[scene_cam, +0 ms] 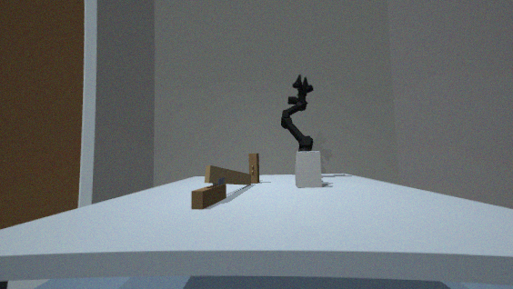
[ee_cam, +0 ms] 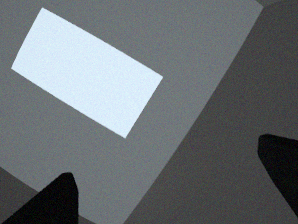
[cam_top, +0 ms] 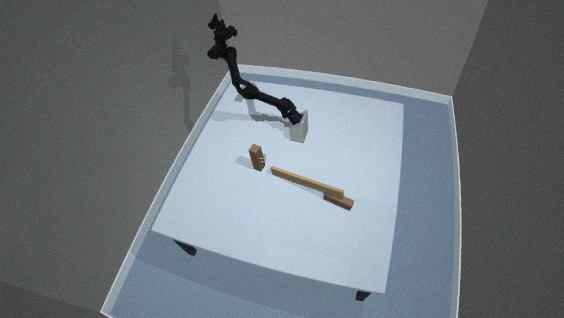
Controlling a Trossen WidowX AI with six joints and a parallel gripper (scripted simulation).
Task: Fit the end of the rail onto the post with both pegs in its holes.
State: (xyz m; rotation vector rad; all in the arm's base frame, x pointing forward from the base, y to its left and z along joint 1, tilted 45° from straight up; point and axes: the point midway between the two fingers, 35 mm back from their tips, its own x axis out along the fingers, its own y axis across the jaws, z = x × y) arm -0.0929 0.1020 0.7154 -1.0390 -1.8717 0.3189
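Note:
The light wooden rail (cam_top: 305, 180) (scene_cam: 234, 176) slopes down from the bracket (scene_cam: 221, 181) on the low footboard block (cam_top: 341, 202) (scene_cam: 209, 197) to the table. Its low end lies just short of the upright post (cam_top: 255, 156) (scene_cam: 254, 161), with a small gap in the top view. Two small pegs (cam_top: 262, 161) (scene_cam: 253, 170) stick out of the post on the rail's side, above the rail's low end. The holes in the rail cannot be made out. My gripper (cam_top: 219, 19) (scene_cam: 302, 78) (ee_cam: 170, 165) is open and empty, pointing up, high above and well away from the rail and post.
The arm's pale base block (cam_top: 300, 134) (scene_cam: 308, 169) stands on the white table (cam_top: 240, 210) (scene_cam: 346, 218), to the side of the post and rail. The wrist view shows a bright rectangular panel (ee_cam: 87, 72) on a grey surface, and none of the wooden parts.

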